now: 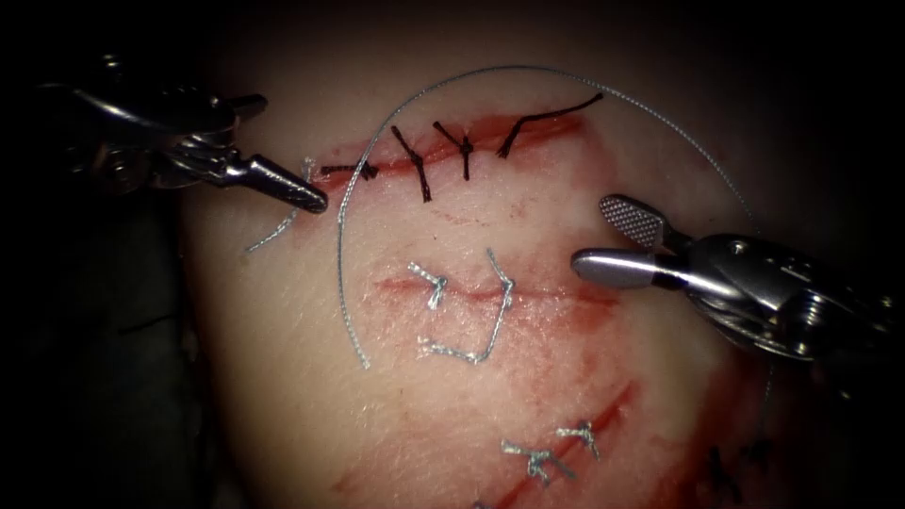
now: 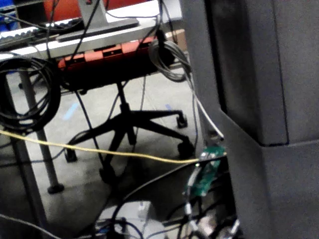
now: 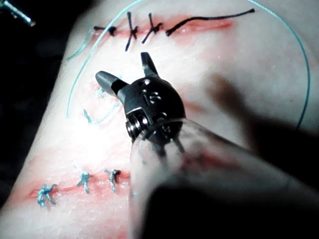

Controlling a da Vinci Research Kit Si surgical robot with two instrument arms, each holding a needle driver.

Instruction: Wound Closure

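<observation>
Fingers of the right tool (image 1: 603, 243) stood spread, holding nothing; the left tool's (image 1: 319, 200) were near the thread (image 1: 341, 254) at nine o'clock of the cut (image 1: 452, 149). No needle made out. Tugging might tear the tissue (image 1: 311, 377).

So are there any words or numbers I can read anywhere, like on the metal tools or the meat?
None: there is no readable text.
The left tool, jaws open on nothing, bears no lettering.
The right tool, jaws open and holding nothing, shows none either.
The tissue, its cut and the loose thread carry no marks to read.
I cannot spot the needle.
</observation>
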